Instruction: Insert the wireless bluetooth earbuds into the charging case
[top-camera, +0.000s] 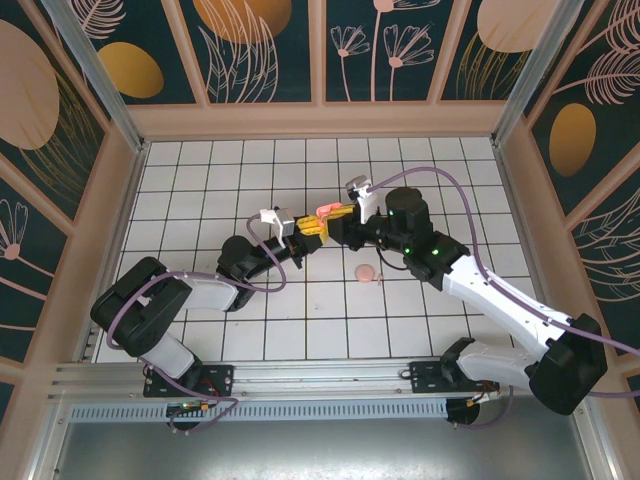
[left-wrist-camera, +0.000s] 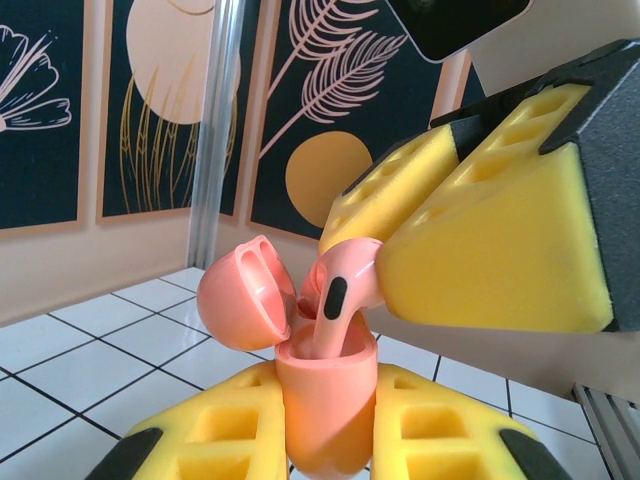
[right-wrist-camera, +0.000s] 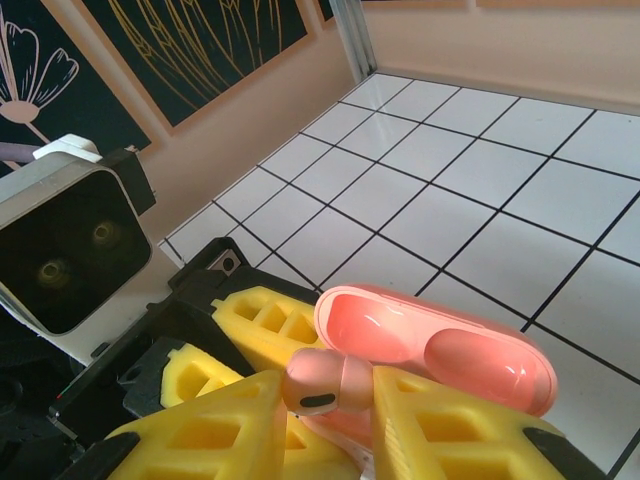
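The salmon charging case (left-wrist-camera: 326, 405) stands upright with its lid (left-wrist-camera: 243, 300) swung open to the left. My left gripper (left-wrist-camera: 325, 425) is shut on it, one yellow finger on each side. A pale pink earbud (left-wrist-camera: 340, 292) hangs over the case with its stem reaching into the opening. My right gripper (right-wrist-camera: 325, 400) is shut on that earbud (right-wrist-camera: 325, 382), just beside the open lid (right-wrist-camera: 440, 345). From above, both grippers meet at mid-table, left (top-camera: 311, 227) and right (top-camera: 339, 214), with the case (top-camera: 325, 210) between them.
A small pale pink round piece (top-camera: 367, 273) lies on the white tiled floor (top-camera: 200, 190) just in front of the grippers, under the right arm (top-camera: 470, 280). Patterned walls enclose the table. The left wrist camera (right-wrist-camera: 65, 255) sits close to the right gripper.
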